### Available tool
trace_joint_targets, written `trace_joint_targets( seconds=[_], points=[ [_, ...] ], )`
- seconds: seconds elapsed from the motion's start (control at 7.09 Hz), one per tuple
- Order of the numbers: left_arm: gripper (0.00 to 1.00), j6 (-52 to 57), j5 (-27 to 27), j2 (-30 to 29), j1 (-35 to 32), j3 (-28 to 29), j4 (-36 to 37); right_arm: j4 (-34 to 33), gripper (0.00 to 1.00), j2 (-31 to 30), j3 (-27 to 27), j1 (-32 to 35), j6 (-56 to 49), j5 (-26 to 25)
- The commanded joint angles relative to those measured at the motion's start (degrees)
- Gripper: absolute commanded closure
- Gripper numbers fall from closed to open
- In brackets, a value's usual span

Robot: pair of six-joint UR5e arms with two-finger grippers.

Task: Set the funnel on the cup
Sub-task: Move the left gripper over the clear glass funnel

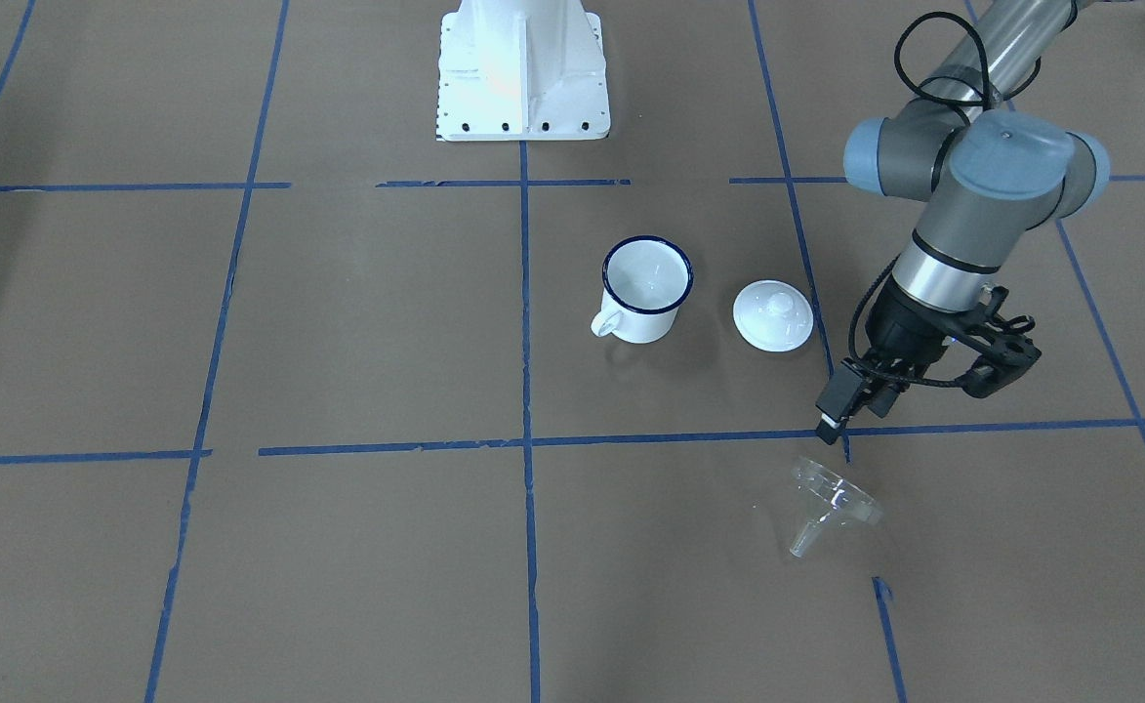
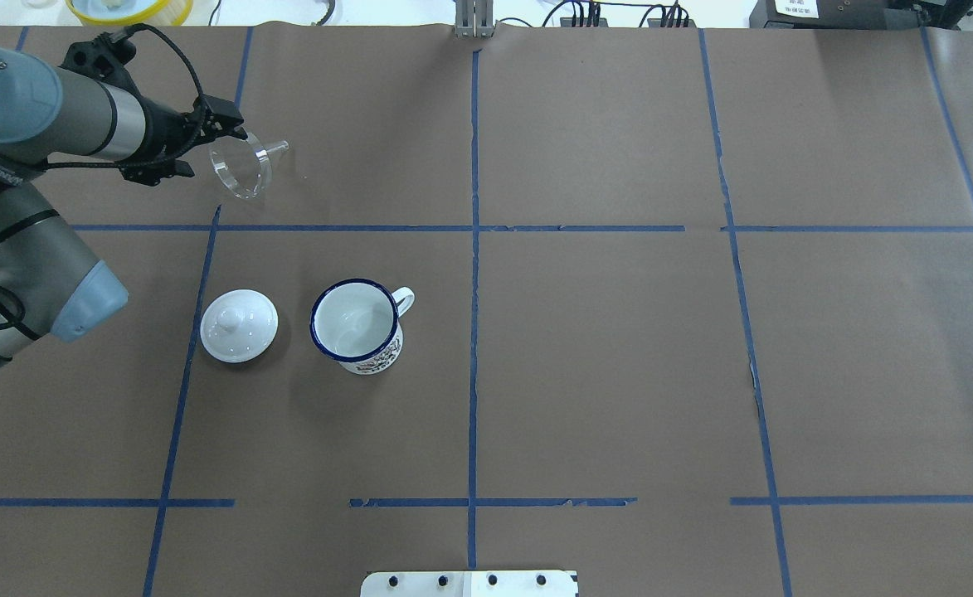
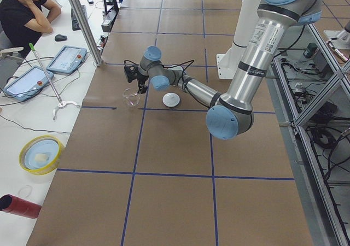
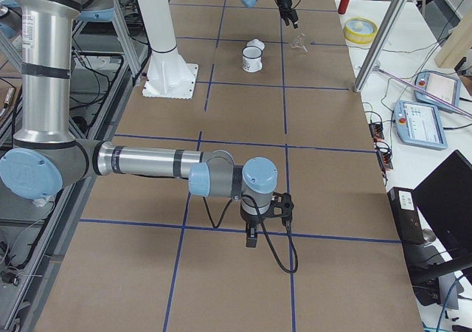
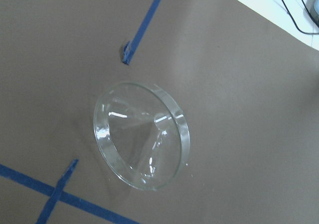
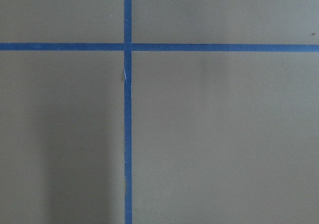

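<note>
Silver-grey tubular arms (image 1: 958,229), pale blue joint caps (image 1: 1011,151), black cables (image 1: 909,59)

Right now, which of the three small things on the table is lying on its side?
The clear funnel, tipped over with its spout pointing sideways. The white cup stands upright, mouth up, and the white lid sits flat, knob up.

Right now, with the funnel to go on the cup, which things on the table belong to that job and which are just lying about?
Belong to the job:
funnel, lying on its side
cup, upright, empty

Lying about:
white knobbed lid, beside the cup
</note>
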Motion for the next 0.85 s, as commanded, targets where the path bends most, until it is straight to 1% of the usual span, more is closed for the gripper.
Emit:
trace_joint_targets(
  seconds=[0.0,0.14,0.28,0.42,0.56,0.71],
  points=[
    [0.00,-0.5,0.0,-0.4,-1.2,4.0,-4.8,0.0,0.00,0.0,0.0,0.0,0.0,0.0],
    [0.00,-1.6,0.0,-0.5,-1.1,4.6,-5.2,0.0,0.00,0.1,0.0,0.0,0.0,0.0],
    [0.00,-1.9,0.0,-1.0,-1.2,6.9,-7.8,0.0,0.00,0.0,0.0,0.0,0.0,0.0],
    [0.00,-1.9,0.0,-2.2,-1.1,10.5,-11.0,0.0,0.00,0.0,0.0,0.0,0.0,0.0],
    [0.00,-3.4,0.0,-3.9,-1.0,12.5,-11.9,0.0,0.00,0.0,0.0,0.0,0.0,0.0],
    [0.00,-4.0,0.1,-5.6,-0.9,13.0,-11.9,0.0,0.00,0.0,0.0,0.0,0.0,0.0]
  ],
)
